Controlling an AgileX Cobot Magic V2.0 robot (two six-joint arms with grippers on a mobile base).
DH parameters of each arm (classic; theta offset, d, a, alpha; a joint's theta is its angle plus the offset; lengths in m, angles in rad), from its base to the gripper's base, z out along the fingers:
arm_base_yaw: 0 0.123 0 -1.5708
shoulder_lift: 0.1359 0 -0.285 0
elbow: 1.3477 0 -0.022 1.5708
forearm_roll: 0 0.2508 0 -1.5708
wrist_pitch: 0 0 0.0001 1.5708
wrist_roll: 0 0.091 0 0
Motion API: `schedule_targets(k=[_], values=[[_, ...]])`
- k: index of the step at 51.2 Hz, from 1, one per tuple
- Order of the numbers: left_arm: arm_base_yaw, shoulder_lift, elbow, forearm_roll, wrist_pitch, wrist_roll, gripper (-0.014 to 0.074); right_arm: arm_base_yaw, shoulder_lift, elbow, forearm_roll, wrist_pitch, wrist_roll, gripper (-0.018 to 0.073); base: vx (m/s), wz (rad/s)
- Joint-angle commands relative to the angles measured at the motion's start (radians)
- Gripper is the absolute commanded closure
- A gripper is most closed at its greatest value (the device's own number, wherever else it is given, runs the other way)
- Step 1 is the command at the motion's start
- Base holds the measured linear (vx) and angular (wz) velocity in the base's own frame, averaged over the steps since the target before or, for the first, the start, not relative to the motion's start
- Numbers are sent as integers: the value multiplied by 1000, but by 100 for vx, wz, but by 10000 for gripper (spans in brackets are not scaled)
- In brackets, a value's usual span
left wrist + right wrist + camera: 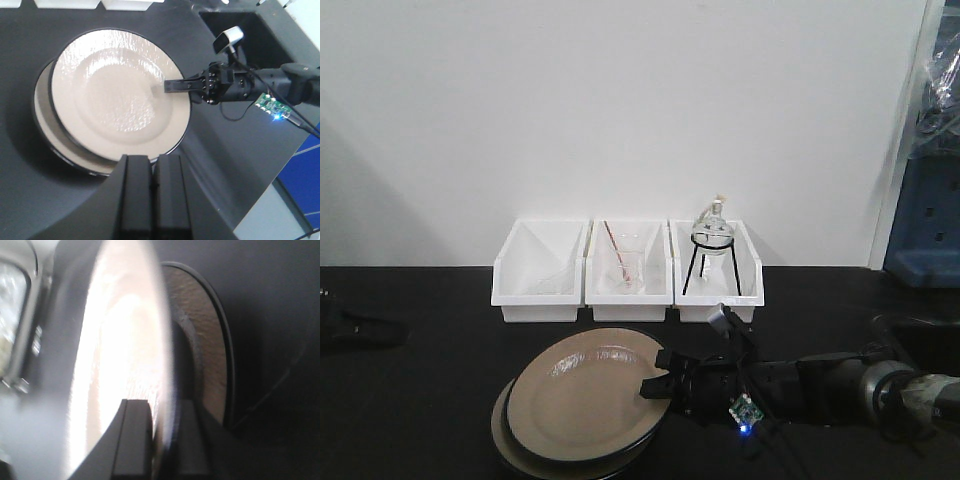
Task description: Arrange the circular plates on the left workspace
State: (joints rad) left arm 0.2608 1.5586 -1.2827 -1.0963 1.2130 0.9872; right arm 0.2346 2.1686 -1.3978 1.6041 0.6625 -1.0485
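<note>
**Task items.** 2 circ. plates, stacked on the black countertop (pixel 420 400), front-centre, in front of the bin row. Both sit concave face up, tan surface showing, dark rims. Round, so no long axis of their own.

- Top plate (pixel 582 400): offset from the one below, twd the bins and the right arm. The stack's offset line runs diagonally, front-left to back-right. Front view suggests the rim on the gripper side sits a little higher. Can't tell if the far edge rests on the lower plate.
- Lower plate (pixel 42 115): flat on the counter. Only a crescent shows on the side away from the right arm.

**Right gripper** (pixel 655 385): clamped on the top plate's right-hand rim. One finger lies over the tan face, the other under the rim. Right wrist view confirms the rim edge-on betw. the fingers, blurred. Arm lies low over the counter, pointing right-to-left at the plate.

**Left gripper** (pixel 152 165): fingers drawn together, nothing betw. them. It hangs well to the left of the stack, clear of both plates.

**Other.** 3 white bins (pixel 626 272) side by side at the wall. Rightmost holds a glass flask (pixel 711 232) upright on a tripod stand.
</note>
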Motion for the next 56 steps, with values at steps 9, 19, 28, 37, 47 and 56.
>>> schedule_targets(k=[9,19,28,37,47,56], values=[[1,-41,-25,-57,7,-6,597,-4,-76,-37,50,-6,-351,87,0,0],[1,-41,-25,-54,-1,-1,597,-16,-126,-37,50,-108,-596,85,0,0],[1,-41,-25,-1,-25,13,597,-50,-210,-34,48,-241,-647,89,0,0],[1,-43,-25,137,-94,13,597,-119,-342,11,23,-296,-547,284,0,0],[1,-89,43,178,-197,32,597,-199,-561,146,-111,-384,-446,572,0,0],[1,-236,265,156,-379,163,597,-236,-822,377,-138,-471,-498,564,0,0]])
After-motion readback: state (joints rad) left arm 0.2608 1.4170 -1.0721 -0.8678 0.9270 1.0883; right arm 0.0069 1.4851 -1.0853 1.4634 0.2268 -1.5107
